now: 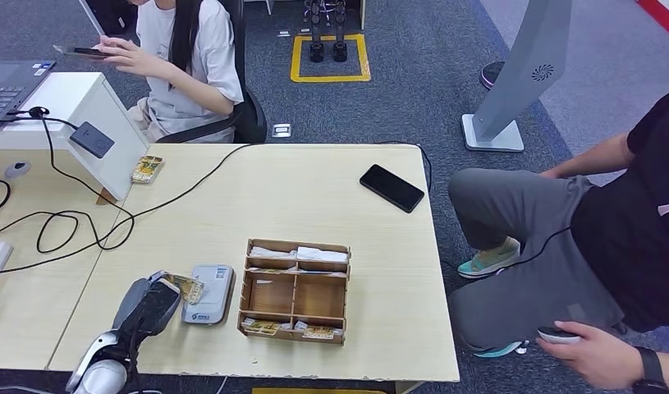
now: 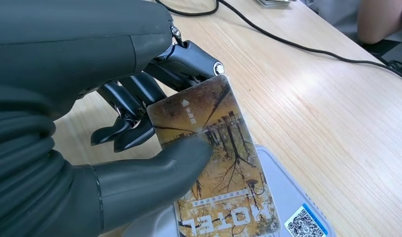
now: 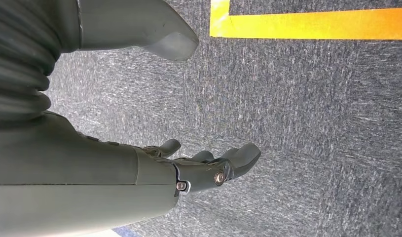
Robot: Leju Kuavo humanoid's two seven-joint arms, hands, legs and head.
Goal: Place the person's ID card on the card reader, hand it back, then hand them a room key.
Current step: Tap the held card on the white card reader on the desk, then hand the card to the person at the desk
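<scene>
Left hand (image 2: 139, 123) pinches a glossy rectangular card (image 2: 213, 163) over the rounded reader (image 1: 208, 293); right hand (image 3: 189, 168) loosely spread.

The head view looks forward and down from high on the robot, taking in the whole pale wooden surface (image 1: 331, 197) and the carpet beyond it. The left wrist view sits close behind the left hand (image 2: 139, 118), facing along that surface at very short range; both views share the hand, its card (image 2: 213, 163) and the grey reader (image 1: 209, 293). The right wrist view points down at the carpet (image 3: 312, 123), near the right hand (image 3: 208, 168).
</scene>
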